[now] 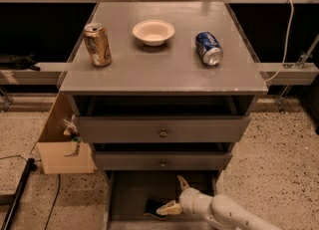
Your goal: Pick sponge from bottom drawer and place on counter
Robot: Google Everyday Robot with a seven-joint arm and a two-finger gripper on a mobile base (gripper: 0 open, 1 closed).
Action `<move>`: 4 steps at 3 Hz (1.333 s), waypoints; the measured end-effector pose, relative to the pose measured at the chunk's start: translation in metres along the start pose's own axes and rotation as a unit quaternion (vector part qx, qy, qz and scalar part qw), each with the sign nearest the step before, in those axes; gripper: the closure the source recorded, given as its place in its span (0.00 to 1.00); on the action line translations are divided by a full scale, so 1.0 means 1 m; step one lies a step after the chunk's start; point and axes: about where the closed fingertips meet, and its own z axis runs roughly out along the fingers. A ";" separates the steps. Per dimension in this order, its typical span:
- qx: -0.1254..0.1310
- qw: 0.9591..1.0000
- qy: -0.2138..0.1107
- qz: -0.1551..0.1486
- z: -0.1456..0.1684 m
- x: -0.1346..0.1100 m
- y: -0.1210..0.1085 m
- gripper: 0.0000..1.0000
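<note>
The sponge [151, 207] lies dark and flat in the pulled-out bottom drawer [130, 190], near its front middle. My gripper [170, 195] reaches in from the lower right on a white arm. It is open, with one pale finger pointing up and the lower one touching or nearly touching the sponge's right end. Whether it touches cannot be made out. The counter [159, 69] is the grey cabinet top above, in the middle of the view.
On the counter stand a gold can [97, 44] at left, a white bowl [153, 31] in the middle and a blue can [209, 48] lying on its side at right. Two knobbed drawers sit shut below. A cardboard box [64, 147] stands left of the cabinet.
</note>
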 end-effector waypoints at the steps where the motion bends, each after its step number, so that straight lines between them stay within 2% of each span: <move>1: 0.017 1.000 0.002 -0.014 0.024 0.005 -0.012 0.00; 2: 0.029 0.999 0.019 -0.017 0.038 0.017 -0.028 0.00; 3: 0.029 0.999 0.021 -0.018 0.039 0.018 -0.028 0.00; 4: 0.035 0.999 0.007 -0.026 0.030 0.003 -0.024 0.00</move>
